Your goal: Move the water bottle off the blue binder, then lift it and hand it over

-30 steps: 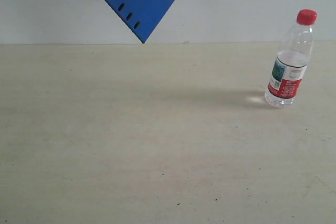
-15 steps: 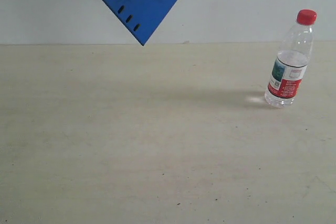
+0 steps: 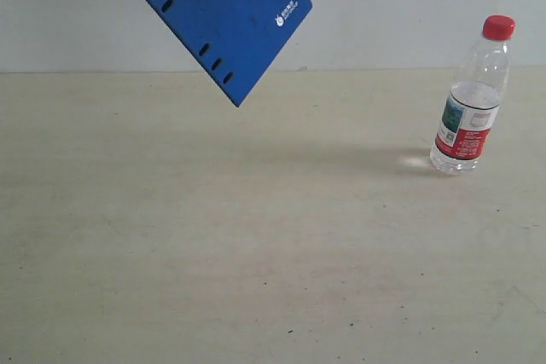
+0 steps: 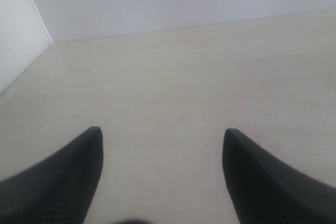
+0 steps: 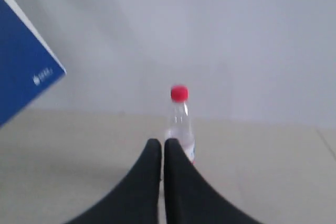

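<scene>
Small clear plastic water bottle with red screw cap and red, white and green label band: upright on the pale beige worktop, far right in the exterior view, off the binder and well apart from it.

Flat, bright blue rectangular ring binder: up in the air at the upper left, tilted, one corner pointing down above the worktop. Small white logo near the right-hand corner, dark ring holes in a row along the lower-left edge. Upper part cut off by the frame, so no telling what holds it.

Left jaws: spread wide, nothing between them, above the worktop.

Right jaws: pressed together, gripping nothing, aimed at the bottle beyond the tips.

Against a second ago: binder's low corner further down, more ring holes in view; bottle in the same spot.
</scene>
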Controlling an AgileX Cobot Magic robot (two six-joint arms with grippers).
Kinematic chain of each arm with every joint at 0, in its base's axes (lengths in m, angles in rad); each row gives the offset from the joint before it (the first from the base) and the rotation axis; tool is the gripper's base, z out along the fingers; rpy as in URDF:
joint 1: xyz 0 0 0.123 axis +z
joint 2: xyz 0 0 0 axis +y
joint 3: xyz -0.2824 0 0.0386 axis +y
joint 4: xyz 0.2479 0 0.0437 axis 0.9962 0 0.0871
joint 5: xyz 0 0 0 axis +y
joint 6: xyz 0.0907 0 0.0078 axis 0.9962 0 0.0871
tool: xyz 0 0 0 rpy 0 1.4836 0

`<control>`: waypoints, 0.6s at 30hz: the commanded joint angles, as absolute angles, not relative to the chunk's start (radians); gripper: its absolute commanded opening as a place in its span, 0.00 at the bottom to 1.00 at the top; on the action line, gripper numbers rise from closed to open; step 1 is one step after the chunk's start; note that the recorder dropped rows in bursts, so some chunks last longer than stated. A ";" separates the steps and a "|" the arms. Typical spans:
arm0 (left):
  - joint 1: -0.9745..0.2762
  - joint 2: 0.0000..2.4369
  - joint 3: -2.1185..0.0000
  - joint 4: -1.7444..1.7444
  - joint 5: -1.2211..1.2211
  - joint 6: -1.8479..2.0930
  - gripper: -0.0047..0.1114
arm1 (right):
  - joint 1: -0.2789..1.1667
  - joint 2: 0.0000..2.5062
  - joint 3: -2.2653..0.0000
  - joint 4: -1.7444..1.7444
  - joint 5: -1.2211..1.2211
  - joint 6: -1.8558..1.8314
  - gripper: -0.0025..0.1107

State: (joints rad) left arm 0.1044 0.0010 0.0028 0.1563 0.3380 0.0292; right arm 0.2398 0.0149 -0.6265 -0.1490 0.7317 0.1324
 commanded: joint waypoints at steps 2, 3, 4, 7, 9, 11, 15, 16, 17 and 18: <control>0.106 0.000 0.000 0.157 0.329 0.020 0.57 | 0.238 0.000 -0.572 -0.140 0.625 0.073 0.02; 0.106 0.000 0.000 0.157 0.329 0.020 0.57 | 0.222 0.000 -0.543 -0.136 0.625 0.075 0.02; 0.106 0.000 0.000 0.157 0.329 0.020 0.57 | 0.207 0.000 -0.522 -0.138 0.625 0.077 0.02; 0.106 0.000 0.000 0.158 0.329 0.020 0.57 | 0.165 0.000 -0.417 -0.140 0.588 0.065 0.02; 0.106 0.000 0.000 0.158 0.329 0.020 0.57 | 0.137 0.000 -0.342 -0.154 0.520 0.028 0.02; 0.106 0.000 0.000 0.158 0.329 0.020 0.57 | 0.105 0.000 -0.272 -0.174 0.452 0.013 0.02; 0.106 0.000 0.000 0.158 0.329 0.020 0.57 | 0.011 0.000 -0.122 -0.169 0.317 0.012 0.02; 0.106 0.000 0.000 0.158 0.329 0.020 0.57 | -0.014 0.000 -0.081 -0.163 0.278 0.022 0.02; 0.106 0.000 0.000 0.158 0.329 0.020 0.57 | -0.035 0.000 -0.043 -0.159 0.244 0.041 0.02; 0.106 0.000 0.000 0.158 0.329 0.020 0.57 | -0.063 0.000 -0.010 -0.159 0.220 0.072 0.02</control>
State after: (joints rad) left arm 0.1044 0.0010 0.0028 0.1569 0.3380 0.0292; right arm -0.0058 0.0054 -0.0865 -0.1618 0.3138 0.0309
